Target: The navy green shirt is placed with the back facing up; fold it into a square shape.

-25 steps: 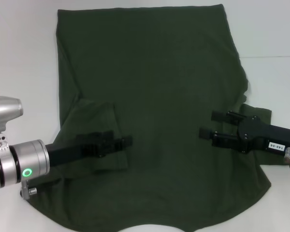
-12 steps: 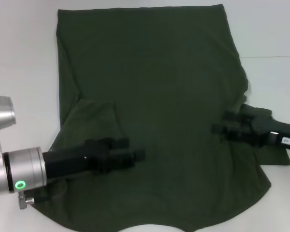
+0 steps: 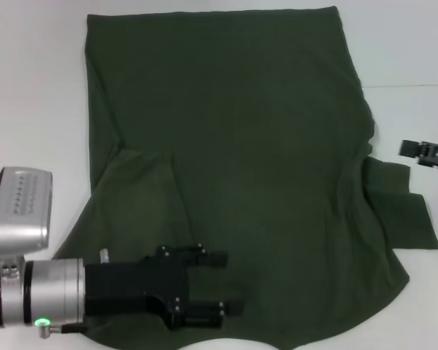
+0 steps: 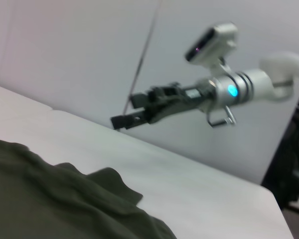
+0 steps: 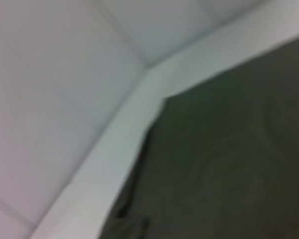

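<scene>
The navy green shirt [image 3: 241,160] lies spread flat on the white table [image 3: 29,87], plain side up. Its left sleeve [image 3: 139,197] is folded in over the body, and the right sleeve [image 3: 403,211] sticks out sideways. My left gripper [image 3: 226,284] hangs open over the shirt's near edge, with nothing between its fingers. My right gripper [image 3: 417,150] is off the cloth at the right border of the head view. The left wrist view shows this right gripper [image 4: 125,110] open and empty, raised above the table. In the right wrist view I see only the shirt [image 5: 229,149], the table and a pale wall.
Bare white table [image 3: 416,58] runs along both sides of the shirt and beyond its far hem. A pale wall [image 4: 79,45] stands behind the table's edge. The shirt's neckline curve [image 3: 226,341] sits at the near table edge.
My left gripper has moved toward the near edge and turned, its fingers now spread one above the other. The right arm has drawn back to the right, off the shirt.
</scene>
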You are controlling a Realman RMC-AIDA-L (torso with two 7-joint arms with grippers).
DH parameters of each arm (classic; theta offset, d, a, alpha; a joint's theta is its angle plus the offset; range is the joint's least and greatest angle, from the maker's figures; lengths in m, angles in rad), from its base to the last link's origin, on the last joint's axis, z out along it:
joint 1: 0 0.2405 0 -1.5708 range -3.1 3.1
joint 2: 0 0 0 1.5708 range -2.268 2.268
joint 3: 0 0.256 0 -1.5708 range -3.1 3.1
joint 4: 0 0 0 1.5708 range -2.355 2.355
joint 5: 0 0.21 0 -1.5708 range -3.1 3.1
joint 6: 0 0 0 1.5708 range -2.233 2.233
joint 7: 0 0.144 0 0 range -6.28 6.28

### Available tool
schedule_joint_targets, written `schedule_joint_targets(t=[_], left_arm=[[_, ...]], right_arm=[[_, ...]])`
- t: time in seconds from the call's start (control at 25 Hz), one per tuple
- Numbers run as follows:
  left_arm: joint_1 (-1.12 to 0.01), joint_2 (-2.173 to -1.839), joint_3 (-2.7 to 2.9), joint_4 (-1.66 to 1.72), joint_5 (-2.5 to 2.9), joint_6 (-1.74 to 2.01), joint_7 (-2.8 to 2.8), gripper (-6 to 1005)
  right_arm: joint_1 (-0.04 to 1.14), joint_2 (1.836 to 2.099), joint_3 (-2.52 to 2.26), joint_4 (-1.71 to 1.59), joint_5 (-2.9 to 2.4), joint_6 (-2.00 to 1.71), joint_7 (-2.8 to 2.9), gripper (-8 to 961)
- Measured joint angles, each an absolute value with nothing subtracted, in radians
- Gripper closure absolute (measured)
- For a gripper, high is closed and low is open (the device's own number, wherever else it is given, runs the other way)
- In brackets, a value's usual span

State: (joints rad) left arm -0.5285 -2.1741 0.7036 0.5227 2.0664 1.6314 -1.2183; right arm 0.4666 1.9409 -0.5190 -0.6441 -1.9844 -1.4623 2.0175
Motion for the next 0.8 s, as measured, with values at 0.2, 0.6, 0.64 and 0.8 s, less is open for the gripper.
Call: schedule_joint_targets(t=[0.2,0.6,0.64,0.8], left_arm=[[-0.524,-2.177,0.715,0.501,2.073,1.609,-1.122,186],[-0.531,-2.174,0.71,0.488,2.066,1.594,-1.122,185],[-0.531,-2.174,0.71,0.488,2.066,1.592,-1.122,185],[-0.532,-2.174,0.71,0.488,2.067,1.589,-1.123,185]], right_arm=[[0.46,1.922,-0.516,-0.649,-2.065,-1.364,2.141,186],[0.445,1.947,-0.527,-0.597,-2.104,-1.266,2.128,189],[0.445,1.947,-0.527,-0.597,-2.104,-1.266,2.128,189],[0.445,1.953,-0.528,-0.582,-2.112,-1.256,2.116,190]])
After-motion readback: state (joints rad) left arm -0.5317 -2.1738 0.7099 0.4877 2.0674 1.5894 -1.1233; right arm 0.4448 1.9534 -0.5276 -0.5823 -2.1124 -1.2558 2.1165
